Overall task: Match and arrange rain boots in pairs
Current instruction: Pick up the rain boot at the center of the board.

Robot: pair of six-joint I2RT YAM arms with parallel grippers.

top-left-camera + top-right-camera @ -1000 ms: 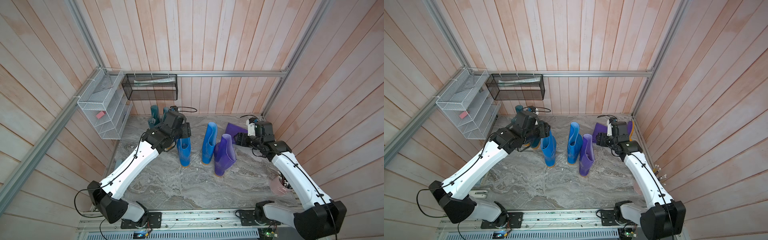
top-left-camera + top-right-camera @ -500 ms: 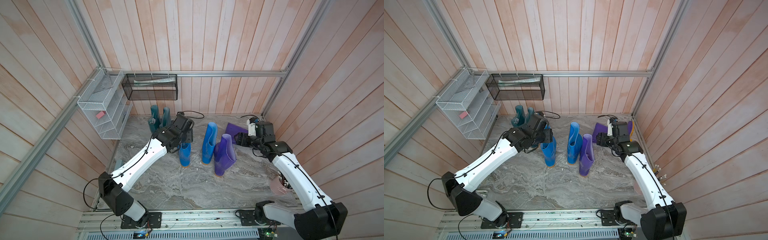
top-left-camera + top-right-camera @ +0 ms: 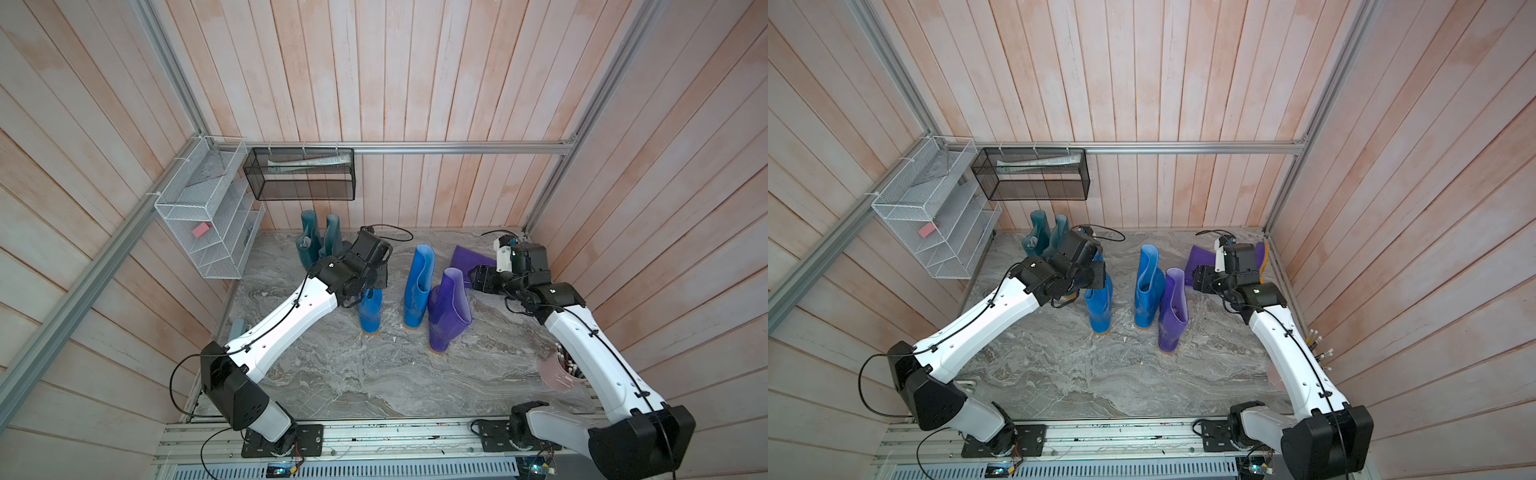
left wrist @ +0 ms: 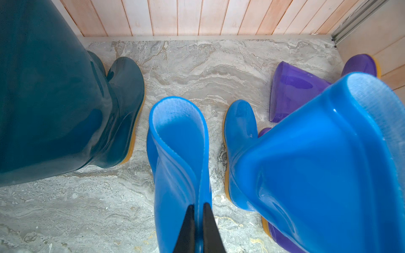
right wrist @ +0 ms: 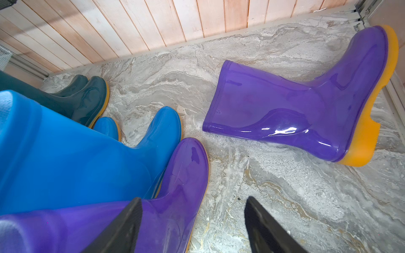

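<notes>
My left gripper [image 4: 199, 210] is shut on the near rim of an upright bright blue rain boot [image 4: 177, 140], which stands left of centre in both top views [image 3: 370, 311] [image 3: 1099, 307]. The second blue boot [image 3: 417, 291] stands just right of it, touching an upright purple boot [image 3: 449, 311]. Another purple boot [image 5: 295, 109] lies on its side by the right wall. Two dark teal boots [image 3: 309, 241] stand together at the back left. My right gripper [image 5: 192, 208] is open above the standing purple boot's foot [image 5: 182, 175] and holds nothing.
A white wire rack [image 3: 208, 216] hangs on the left wall and a black mesh basket [image 3: 299, 174] on the back wall. A pink cup with pens [image 3: 561, 374] stands at the right front. Wooden walls close in the marble floor [image 3: 353, 374] on three sides.
My left arm moved down at the left blue boot, and its gripper closed on the shaft rim. The right arm has not moved.
</notes>
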